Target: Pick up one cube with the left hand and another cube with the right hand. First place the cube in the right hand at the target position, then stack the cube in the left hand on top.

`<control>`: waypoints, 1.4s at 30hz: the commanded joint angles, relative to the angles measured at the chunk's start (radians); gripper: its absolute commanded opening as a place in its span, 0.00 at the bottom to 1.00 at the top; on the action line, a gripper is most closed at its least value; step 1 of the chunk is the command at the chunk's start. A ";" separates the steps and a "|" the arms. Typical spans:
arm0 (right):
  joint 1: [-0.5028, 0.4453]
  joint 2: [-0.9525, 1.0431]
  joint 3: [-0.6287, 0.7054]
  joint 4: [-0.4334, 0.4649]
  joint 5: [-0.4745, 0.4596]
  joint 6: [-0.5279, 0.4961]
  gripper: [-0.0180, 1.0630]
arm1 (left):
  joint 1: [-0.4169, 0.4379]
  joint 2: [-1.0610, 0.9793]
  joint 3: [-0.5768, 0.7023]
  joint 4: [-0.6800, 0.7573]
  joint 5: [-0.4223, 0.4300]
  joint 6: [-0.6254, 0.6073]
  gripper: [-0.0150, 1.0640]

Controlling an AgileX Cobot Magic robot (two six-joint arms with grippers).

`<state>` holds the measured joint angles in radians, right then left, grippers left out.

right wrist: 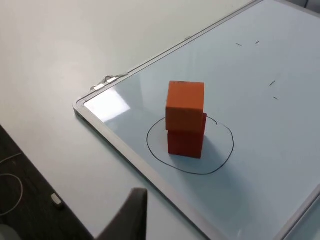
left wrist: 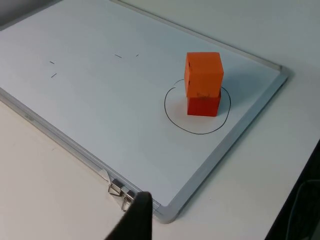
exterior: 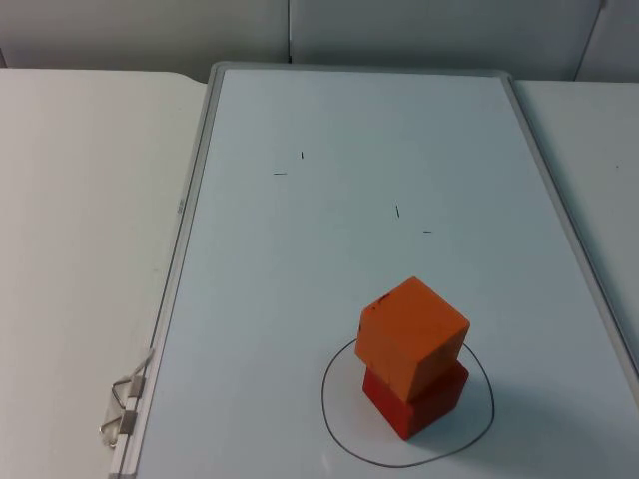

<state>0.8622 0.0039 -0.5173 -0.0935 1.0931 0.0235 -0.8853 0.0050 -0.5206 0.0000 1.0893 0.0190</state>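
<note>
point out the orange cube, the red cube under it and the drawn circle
orange cube (exterior: 411,334): top view, its top face.
red cube (exterior: 427,403): top view, its visible side below the orange cube.
drawn circle (exterior: 324,399): top view, the pen line's left edge on the whiteboard.

an orange cube (exterior: 411,334) is sitting on a darker red cube (exterior: 419,399), both showing plain, unpatterned faces. a thin black circle (exterior: 344,440) is ringing them on the pale blue-white whiteboard (exterior: 300,299), which is carrying a few short black pen marks (exterior: 397,212) and a light grey frame (exterior: 185,249). the table (exterior: 80,249) is showing off-white. silver clips (exterior: 122,409) are glinting at the frame.
</note>
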 commanded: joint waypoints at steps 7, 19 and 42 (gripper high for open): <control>-0.004 -0.004 0.011 -0.006 -0.016 0.003 0.98 | -0.004 -0.005 0.008 0.000 -0.011 -0.004 0.99; -0.004 -0.004 0.011 -0.006 -0.016 0.003 0.99 | -0.004 -0.005 0.008 0.000 -0.011 -0.004 0.99; -0.104 -0.004 0.011 -0.006 -0.016 0.003 0.99 | -0.004 -0.005 0.008 0.000 -0.011 -0.004 0.99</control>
<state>0.7705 0.0039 -0.5173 -0.0957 1.0912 0.0240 -0.8853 0.0050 -0.5206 0.0000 1.0893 0.0190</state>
